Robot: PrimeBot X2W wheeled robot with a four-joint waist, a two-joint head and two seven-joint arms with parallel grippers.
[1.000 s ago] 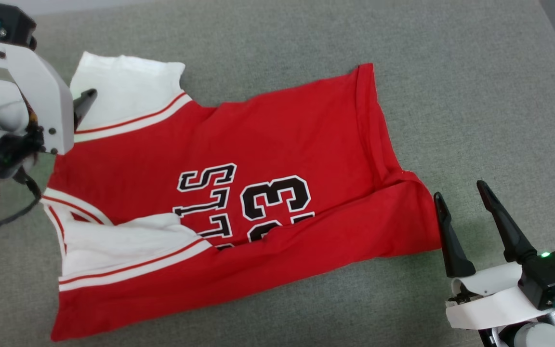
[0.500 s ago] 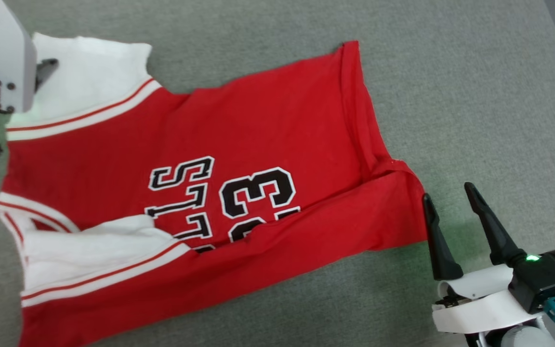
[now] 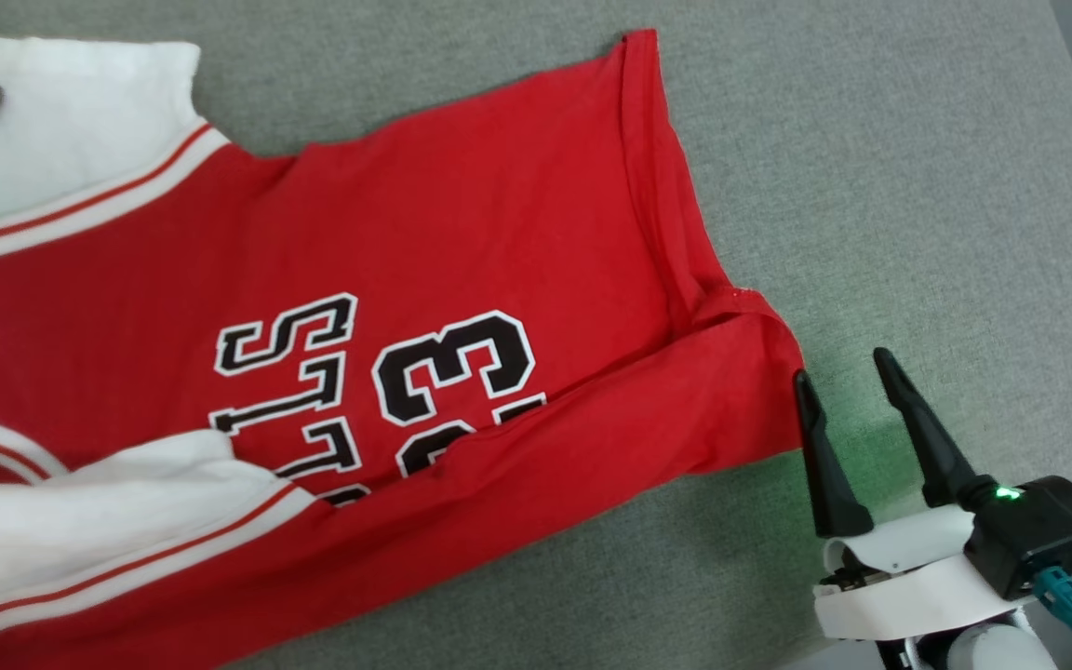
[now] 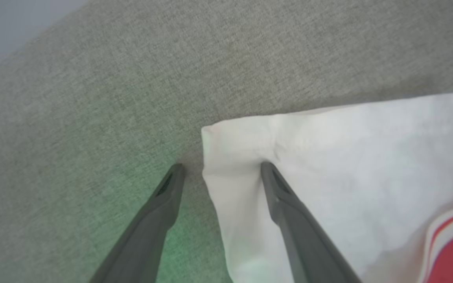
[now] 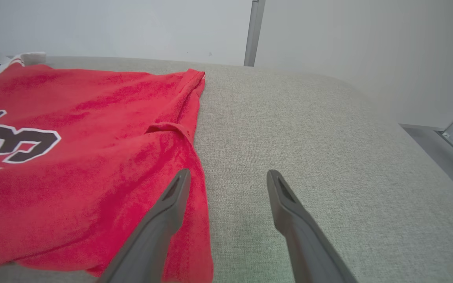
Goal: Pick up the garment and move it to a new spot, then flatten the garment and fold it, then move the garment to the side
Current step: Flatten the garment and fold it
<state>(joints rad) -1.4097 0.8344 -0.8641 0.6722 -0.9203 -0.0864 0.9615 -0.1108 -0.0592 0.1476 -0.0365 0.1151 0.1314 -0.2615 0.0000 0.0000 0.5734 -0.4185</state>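
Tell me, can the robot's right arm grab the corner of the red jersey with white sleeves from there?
Probably yes. The right gripper, jaws open, sits just beside the hem corner of the red white-sleeved fabric jersey, with nothing blocking the way.

The red jersey (image 3: 517, 205) carries black lettering edged in white, lying sideways in the head view. A numeral 3 (image 3: 457, 368) reads whole. Just beside it, a second numeral (image 3: 438, 451) lies half under a fold of the red cloth and cannot be told. Alongside the numerals runs the end of a word: a letter S (image 3: 285, 335) and two letters L (image 3: 275, 409). The rest is hidden under the white sleeve (image 3: 108, 502). The right wrist view shows the 3 at its left edge.
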